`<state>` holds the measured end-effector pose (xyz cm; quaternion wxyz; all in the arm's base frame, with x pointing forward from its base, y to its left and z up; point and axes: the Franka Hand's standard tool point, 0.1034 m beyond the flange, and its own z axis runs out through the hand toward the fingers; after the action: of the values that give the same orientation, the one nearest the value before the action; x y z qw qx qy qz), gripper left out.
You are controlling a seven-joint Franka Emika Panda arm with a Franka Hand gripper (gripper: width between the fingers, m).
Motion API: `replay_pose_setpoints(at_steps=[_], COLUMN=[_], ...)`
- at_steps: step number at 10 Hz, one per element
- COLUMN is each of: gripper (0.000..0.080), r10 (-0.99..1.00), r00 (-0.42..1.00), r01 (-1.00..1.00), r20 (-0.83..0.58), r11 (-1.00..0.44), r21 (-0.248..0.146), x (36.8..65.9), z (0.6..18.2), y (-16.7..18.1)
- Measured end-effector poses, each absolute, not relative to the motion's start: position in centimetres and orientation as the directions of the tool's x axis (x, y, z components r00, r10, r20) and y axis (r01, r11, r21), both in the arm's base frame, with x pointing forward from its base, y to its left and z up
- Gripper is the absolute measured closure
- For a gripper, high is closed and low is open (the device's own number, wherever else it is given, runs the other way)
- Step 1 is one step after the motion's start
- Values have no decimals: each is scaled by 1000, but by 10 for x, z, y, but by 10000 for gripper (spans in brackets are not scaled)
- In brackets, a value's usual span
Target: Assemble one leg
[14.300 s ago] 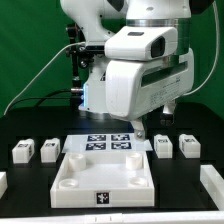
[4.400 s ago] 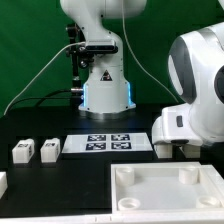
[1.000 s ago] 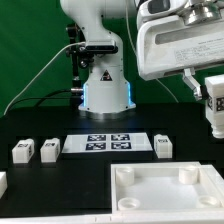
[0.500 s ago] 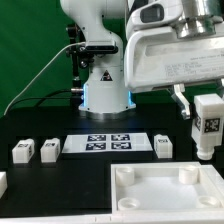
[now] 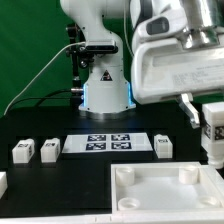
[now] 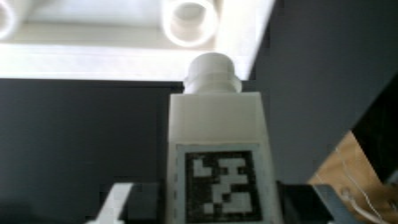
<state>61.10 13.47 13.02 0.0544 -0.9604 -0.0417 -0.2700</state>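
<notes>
**Leg held aloft at the right edge of the exterior view, not yet seated**

The leg [image 5: 213,130] hangs upright above the black tabletop [image 5: 40,185], clamped in the closed hand [image 5: 210,104], by the near right corner of the white tray piece [image 5: 165,188]. The likely risk is misalignment: lowered off-line, its peg [image 6: 214,70] could miss the corner socket [image 6: 187,18], catch the rim, and tilt the leg or make it slip in the grip.
</notes>
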Motion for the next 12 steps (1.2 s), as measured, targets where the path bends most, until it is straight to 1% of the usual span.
replay_pose_setpoints(at_steps=[1, 3, 6, 7, 10, 12], gripper=[508, 508, 508, 508, 508, 508], r10=[56, 62, 46, 44, 54, 55], r00=[849, 849, 856, 858, 855, 855], r01=[112, 109, 91, 87, 91, 92], r20=[526, 525, 515, 512, 516, 516], r11=[-991, -992, -994, -994, -995, -995], r21=[-74, -60, -63, -61, -47, -47], x=[607, 612, 612, 615, 624, 626], z=[118, 111, 105, 100, 95, 90], y=[136, 128, 123, 120, 109, 109])
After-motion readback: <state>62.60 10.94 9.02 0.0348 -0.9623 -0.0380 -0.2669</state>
